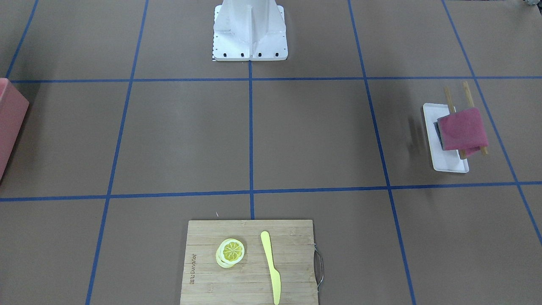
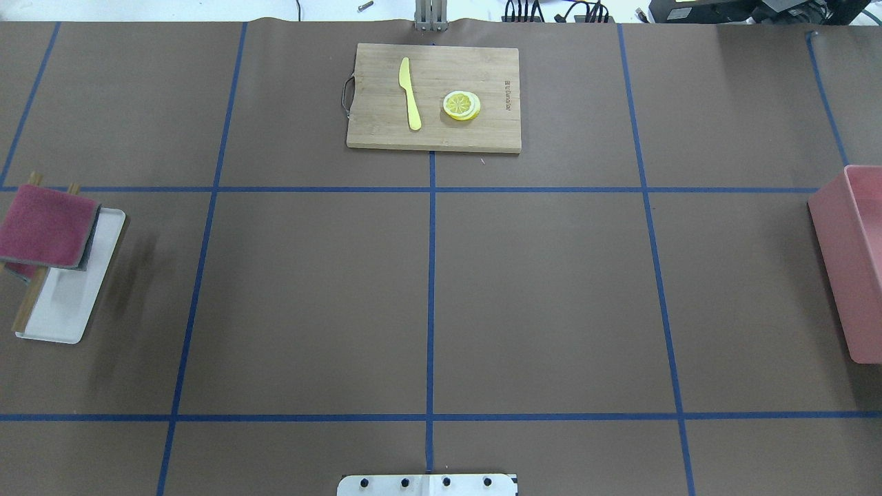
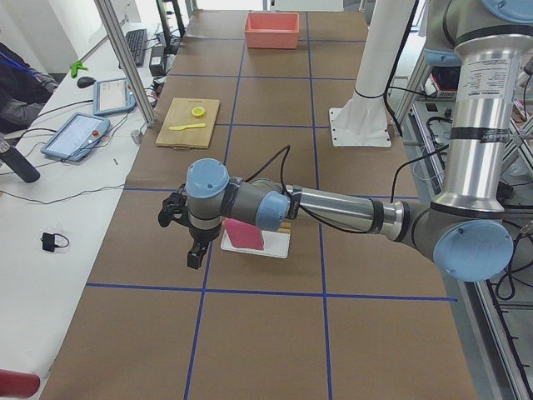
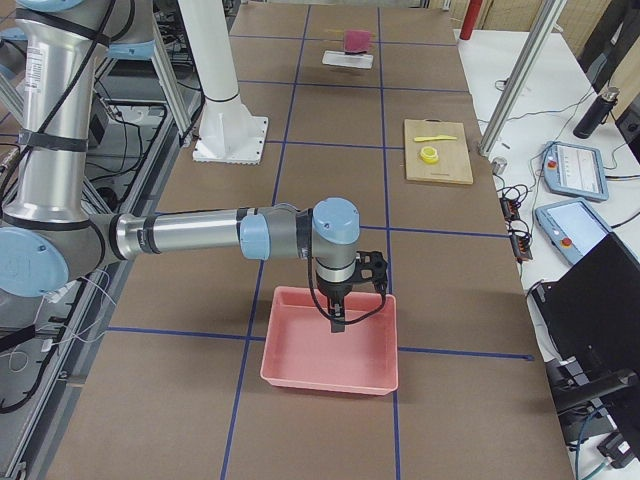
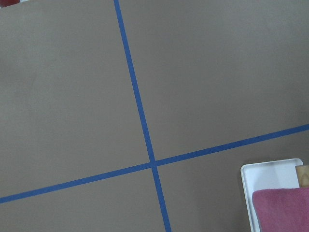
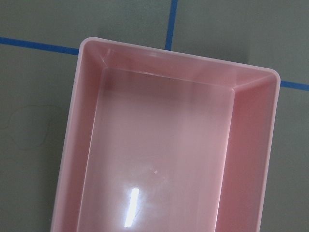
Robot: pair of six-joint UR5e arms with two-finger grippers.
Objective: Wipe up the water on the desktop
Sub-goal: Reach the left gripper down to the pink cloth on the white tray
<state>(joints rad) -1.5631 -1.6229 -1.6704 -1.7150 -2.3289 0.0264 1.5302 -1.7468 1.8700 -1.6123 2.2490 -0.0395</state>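
Observation:
The desktop (image 2: 537,296) is a brown surface crossed by blue tape lines; I make out no water on it. A magenta cloth (image 2: 45,227) (image 1: 461,129) (image 5: 285,210) hangs on a wooden rack over a white tray (image 2: 65,303). In the exterior left view my left gripper (image 3: 191,250) hovers beside that tray, on the operators' side. My right gripper (image 4: 338,320) hangs over a pink bin (image 4: 330,350) (image 6: 164,154) in the exterior right view. Both grippers show in the side views only, so I cannot tell whether either is open or shut.
A bamboo cutting board (image 2: 434,96) with a lemon slice (image 2: 460,105) and a yellow knife (image 2: 411,93) lies at the far middle edge. The robot's white base (image 1: 250,34) stands at the near middle. A person sits at a side table (image 3: 17,83).

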